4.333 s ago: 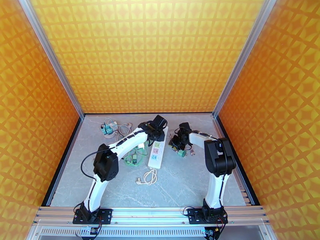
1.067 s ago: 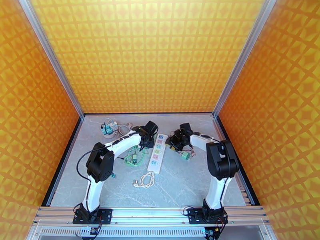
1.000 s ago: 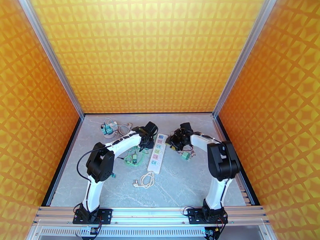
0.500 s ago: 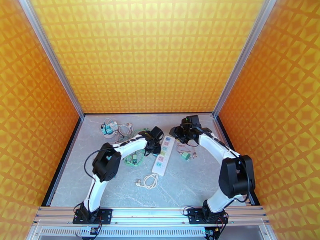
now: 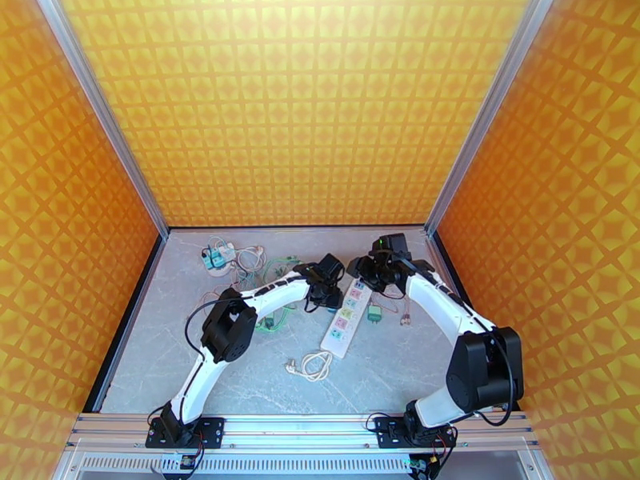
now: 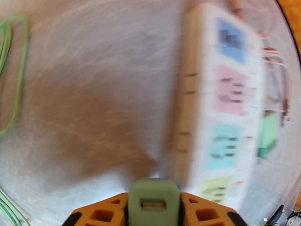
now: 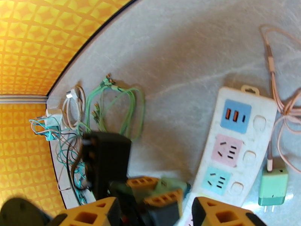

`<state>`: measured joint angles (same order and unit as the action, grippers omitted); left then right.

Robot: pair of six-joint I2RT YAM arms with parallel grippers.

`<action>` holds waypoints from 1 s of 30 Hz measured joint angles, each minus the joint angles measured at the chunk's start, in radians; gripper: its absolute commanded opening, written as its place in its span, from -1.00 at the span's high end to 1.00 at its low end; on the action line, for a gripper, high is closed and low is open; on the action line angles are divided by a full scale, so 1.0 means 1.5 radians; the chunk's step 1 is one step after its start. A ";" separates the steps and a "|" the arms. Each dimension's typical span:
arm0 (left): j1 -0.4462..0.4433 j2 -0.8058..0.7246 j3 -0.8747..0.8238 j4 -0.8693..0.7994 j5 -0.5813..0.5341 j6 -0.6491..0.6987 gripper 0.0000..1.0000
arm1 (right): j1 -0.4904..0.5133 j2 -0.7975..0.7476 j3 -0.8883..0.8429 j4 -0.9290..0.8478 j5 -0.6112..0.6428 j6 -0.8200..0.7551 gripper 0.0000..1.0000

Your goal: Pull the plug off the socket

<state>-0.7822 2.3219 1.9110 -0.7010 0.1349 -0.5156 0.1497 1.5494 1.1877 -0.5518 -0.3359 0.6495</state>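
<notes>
1. The left gripper [image 6: 153,203] is clenched on a small green plug [image 6: 153,191], which sits squeezed between its orange fingers [image 6: 101,212] just left of the power strip [image 5: 346,314]. The plug's slotted face points towards the wrist camera.
2. The plug looks clear of the strip. Every coloured socket panel that can be seen is empty, so I judge the pull itself to be done.
3. The right gripper [image 5: 366,272] hangs over the far end of the strip with its jaws spread wide and nothing between them. That spot would suit pinning the strip down while the other arm tugs. Whether it touches the strip I cannot tell.
4. The strip lies slanted across the middle of the table [image 5: 400,370]. Its far end has a hanging loop, and its white cord [image 5: 314,364] is coiled at the near end.
5. A second green charger [image 7: 273,187] lies loose just right of the strip, with a pink cable [image 7: 278,102] running into it. A green cable [image 7: 124,106] is looped on the left.
6. No brand or lettering can be read. The strip has plain colour blocks: blue with small ports, then pink, teal and a yellowish one. The left wrist view is blurred.
</notes>
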 measured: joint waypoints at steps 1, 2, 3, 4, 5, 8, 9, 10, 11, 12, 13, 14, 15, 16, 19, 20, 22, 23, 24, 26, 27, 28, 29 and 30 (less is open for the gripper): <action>0.007 0.000 -0.006 -0.001 0.000 0.002 0.09 | 0.000 0.000 -0.002 -0.001 0.000 0.000 -0.12; 0.011 0.000 -0.010 -0.001 0.000 0.004 0.00 | 0.000 0.000 -0.004 -0.001 0.000 0.000 -0.12; 0.016 0.000 -0.012 -0.001 0.000 0.005 -0.11 | 0.000 -0.001 -0.006 -0.001 0.000 0.000 -0.13; 0.021 0.000 -0.013 -0.001 0.000 0.006 -0.23 | 0.000 -0.002 -0.007 -0.001 0.000 0.000 -0.15; 0.024 0.000 -0.013 -0.001 -0.001 0.011 -0.35 | 0.000 -0.003 -0.009 -0.001 0.000 0.000 -0.16; 0.029 -0.010 -0.026 0.002 0.000 0.012 -0.72 | 0.000 -0.011 -0.012 -0.001 0.000 0.000 -0.19; 0.030 -0.019 -0.036 0.003 0.000 0.011 -0.88 | 0.000 -0.014 -0.015 0.001 0.000 0.000 -0.20; 0.033 -0.031 -0.050 0.003 0.000 0.009 -0.98 | 0.002 -0.018 -0.019 0.002 -0.001 0.000 -0.21; 0.034 -0.044 -0.062 0.004 0.000 0.012 -0.98 | 0.004 -0.021 -0.022 0.002 0.000 0.000 -0.22; 0.036 -0.063 -0.077 0.005 0.000 0.010 -0.98 | 0.007 -0.023 -0.025 0.002 0.000 0.001 -0.22; 0.040 -0.083 -0.091 0.006 0.000 0.010 -0.98 | 0.013 -0.023 -0.028 0.004 0.001 0.000 -0.23; 0.045 -0.103 -0.104 0.008 0.000 0.010 -0.98 | 0.021 -0.024 -0.030 0.007 0.001 0.000 -0.26; 0.051 -0.125 -0.116 0.009 0.000 0.010 -0.98 | 0.030 -0.023 -0.032 0.008 0.003 0.001 -0.27; 0.058 -0.150 -0.129 0.013 0.000 0.010 -0.98 | 0.041 -0.023 -0.034 0.010 0.006 0.003 -0.30; 0.088 -0.220 -0.162 0.020 0.001 0.012 -0.98 | 0.076 -0.023 -0.034 0.019 0.013 0.008 -0.32; 0.098 -0.241 -0.173 0.022 0.001 0.013 -0.98 | 0.087 -0.021 -0.034 0.023 0.016 0.010 -0.33; 0.123 -0.283 -0.195 0.025 0.001 0.015 -0.98 | 0.111 -0.013 -0.034 0.030 0.022 0.015 -0.33; 0.132 -0.297 -0.204 0.026 0.001 0.016 -0.98 | 0.120 -0.008 -0.034 0.033 0.025 0.017 -0.33; 0.145 -0.314 -0.217 0.028 0.001 0.016 -0.98 | 0.132 -0.001 -0.033 0.036 0.030 0.019 -0.33; 0.169 -0.343 -0.247 0.036 0.001 0.018 -0.98 | 0.156 0.017 -0.031 0.041 0.036 0.025 -0.33; 0.182 -0.358 -0.266 0.038 0.001 0.018 -0.98 | 0.169 0.030 -0.026 0.042 0.041 0.028 -0.33; 0.197 -0.371 -0.285 0.039 0.000 0.019 -0.98 | 0.181 0.042 -0.019 0.043 0.045 0.031 -0.34; 0.209 -0.382 -0.300 0.039 0.000 0.020 -0.98 | 0.193 0.053 -0.013 0.044 0.049 0.034 -0.34; 0.226 -0.394 -0.317 0.042 0.001 0.023 -0.98 | 0.207 0.066 -0.004 0.047 0.052 0.036 -0.35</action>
<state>-0.4431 1.7313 1.4357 -0.6380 0.1356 -0.4816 0.4606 1.6482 1.1812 -0.4816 -0.2584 0.7036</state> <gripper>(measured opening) 0.989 0.671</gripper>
